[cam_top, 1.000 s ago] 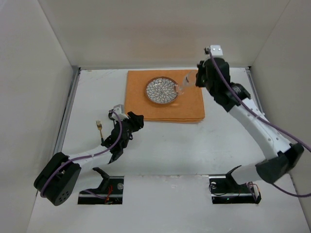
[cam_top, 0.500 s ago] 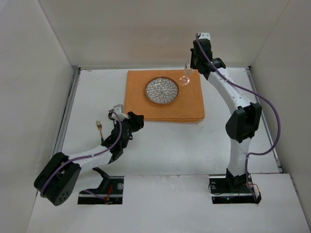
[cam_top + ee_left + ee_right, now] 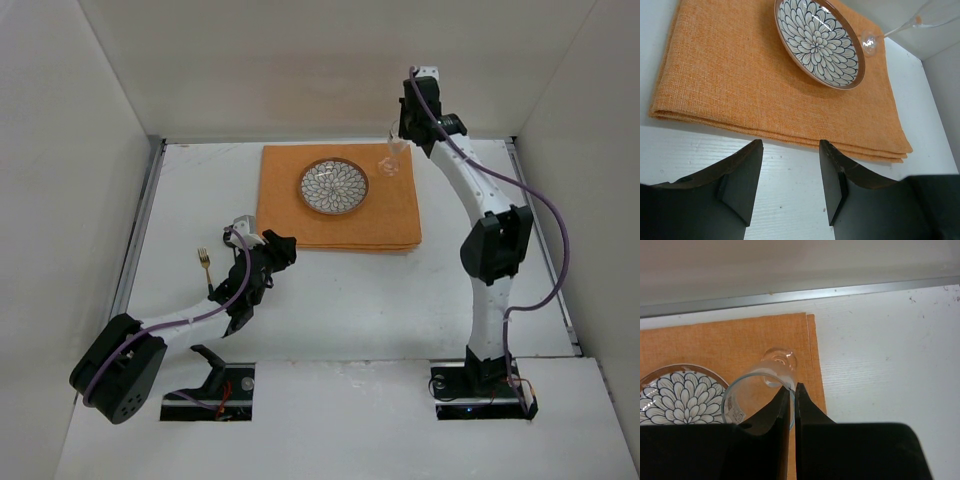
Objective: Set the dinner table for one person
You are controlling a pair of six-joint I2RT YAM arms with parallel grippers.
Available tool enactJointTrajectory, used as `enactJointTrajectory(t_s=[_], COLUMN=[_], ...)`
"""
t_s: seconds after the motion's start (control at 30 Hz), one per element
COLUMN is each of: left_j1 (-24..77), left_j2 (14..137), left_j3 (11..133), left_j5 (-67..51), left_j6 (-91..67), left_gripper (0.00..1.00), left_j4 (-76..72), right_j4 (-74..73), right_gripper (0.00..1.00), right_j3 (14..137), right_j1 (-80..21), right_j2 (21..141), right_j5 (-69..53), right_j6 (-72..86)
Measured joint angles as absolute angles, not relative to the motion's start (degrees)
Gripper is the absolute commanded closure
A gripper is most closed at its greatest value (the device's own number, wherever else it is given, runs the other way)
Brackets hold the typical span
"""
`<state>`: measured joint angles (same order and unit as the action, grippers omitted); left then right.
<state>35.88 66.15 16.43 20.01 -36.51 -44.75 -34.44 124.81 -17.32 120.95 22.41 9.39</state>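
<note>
A clear wine glass [image 3: 388,160] stands over the far right corner of the orange cloth mat [image 3: 340,225]. My right gripper [image 3: 401,138] is shut on its rim. In the right wrist view the right gripper [image 3: 792,390] pinches the glass [image 3: 747,390] wall, and the foot shows below, over the mat [image 3: 715,342]. A flower-patterned plate [image 3: 334,186] lies on the mat. A gold fork [image 3: 204,262] lies on the white dinner table [image 3: 380,300] at the left. My left gripper [image 3: 278,250] is open and empty, just before the mat's front edge [image 3: 740,75].
Metal rails [image 3: 140,230] run along the table's edges, and white walls close in the left, back and right. In the left wrist view the plate [image 3: 820,42] and the glass's foot [image 3: 870,42] show beyond the left gripper [image 3: 790,175].
My right arm has swung down and back. The glass went from tilted beside the plate to upright at the mat's far right corner. The left arm has not moved.
</note>
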Motion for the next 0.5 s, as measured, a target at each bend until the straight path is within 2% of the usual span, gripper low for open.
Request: enactJointTrajectory(t_s=[0.17,0.23,0.33,0.43,0.5], left_j1=[35.88,35.88,35.88,35.88,35.88], left_j2=[66.22,66.46,67.07,67.55,67.96], left_j3=[16.43,16.43,16.45,16.45,16.45], left_j5=[19.99,19.99,19.97,19.97,19.97], left_j6=[-36.53,-36.53,-36.53,-36.53,-36.53], left_gripper=[0.53,0.53,0.53,0.53,0.53], left_j4=[-44.75,-44.75,-44.73,-44.75,-44.75], right_j4=[-35.92,-36.12,-36.16,-36.03,-36.03], right_gripper=[0.91,0.84,0.68,0.62,0.54], right_j3=[127.94,129.1,130.87,132.77,134.21], right_j1=[-17.32,-17.32,-17.3,-17.19,-17.08], right_j2=[123.76,124.36,125.86,127.37,128.38], right_j5=[22.09,21.98,21.82,21.65,21.37], right_j6=[8.95,8.97,9.04,9.08,9.17])
